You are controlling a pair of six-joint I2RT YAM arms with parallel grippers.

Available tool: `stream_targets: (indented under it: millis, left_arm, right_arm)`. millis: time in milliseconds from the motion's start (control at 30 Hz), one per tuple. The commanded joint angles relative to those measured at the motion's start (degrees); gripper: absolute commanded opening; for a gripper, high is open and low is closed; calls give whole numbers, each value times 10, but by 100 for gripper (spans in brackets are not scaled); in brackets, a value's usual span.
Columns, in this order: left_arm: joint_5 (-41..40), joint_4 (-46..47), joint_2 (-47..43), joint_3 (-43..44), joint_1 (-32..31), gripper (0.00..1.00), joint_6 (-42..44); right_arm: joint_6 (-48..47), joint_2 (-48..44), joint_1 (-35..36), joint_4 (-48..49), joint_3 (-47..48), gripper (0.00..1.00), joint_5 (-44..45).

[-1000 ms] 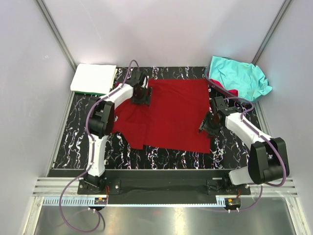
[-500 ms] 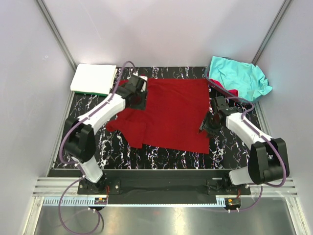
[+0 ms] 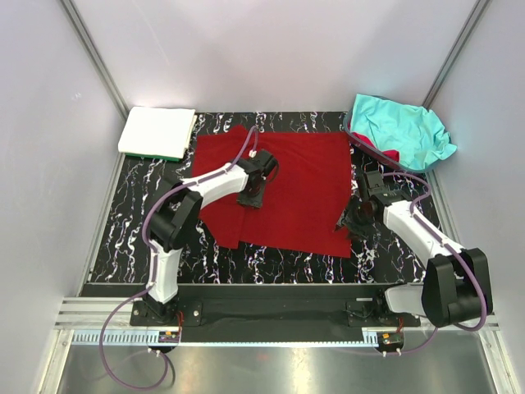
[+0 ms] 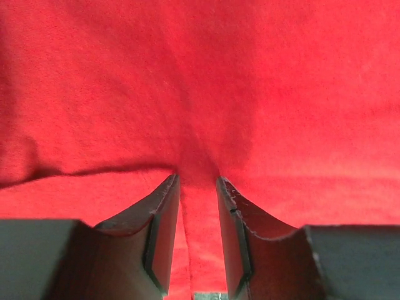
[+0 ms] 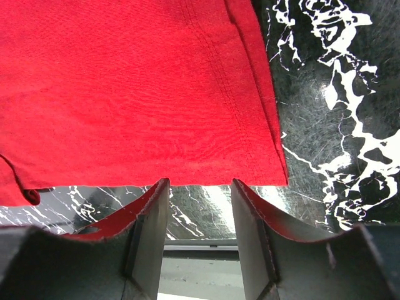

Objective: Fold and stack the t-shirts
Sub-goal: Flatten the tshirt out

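The dark red t-shirt (image 3: 303, 180) lies spread on the black marbled mat (image 3: 123, 230). My left gripper (image 3: 253, 190) is over the shirt's middle left. In the left wrist view it (image 4: 197, 181) is open over a puckered fold of the red cloth (image 4: 200, 75). My right gripper (image 3: 351, 223) is at the shirt's near right edge. In the right wrist view it (image 5: 199, 184) is open, its tips just at the hem of the red shirt (image 5: 137, 94), with bare mat (image 5: 325, 94) between the jaws. The turquoise t-shirt (image 3: 402, 131) lies crumpled at the back right. A folded white t-shirt (image 3: 157, 130) rests on a green one (image 3: 156, 156) at the back left.
Grey walls with metal frame posts enclose the table on three sides. A bit of red cloth (image 3: 389, 154) peeks from under the turquoise shirt. A metal rail (image 3: 271, 305) with the arm bases runs along the near edge.
My left gripper moved from the shirt's back left corner toward its middle, nearer and to the right, and the shirt's left side changed shape. My right gripper shifted slightly nearer.
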Motion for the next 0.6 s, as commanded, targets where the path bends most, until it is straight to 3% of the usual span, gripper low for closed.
stream_targets:
  millis: [0, 567]
  left_arm:
    - [-50, -10, 1, 36, 1, 35, -13]
    - [-57, 3, 16, 2, 9, 32, -9]
  right_arm:
    - [7, -22, -1, 4, -7, 51, -1]
    - [9, -18, -2, 13, -18, 50, -5]
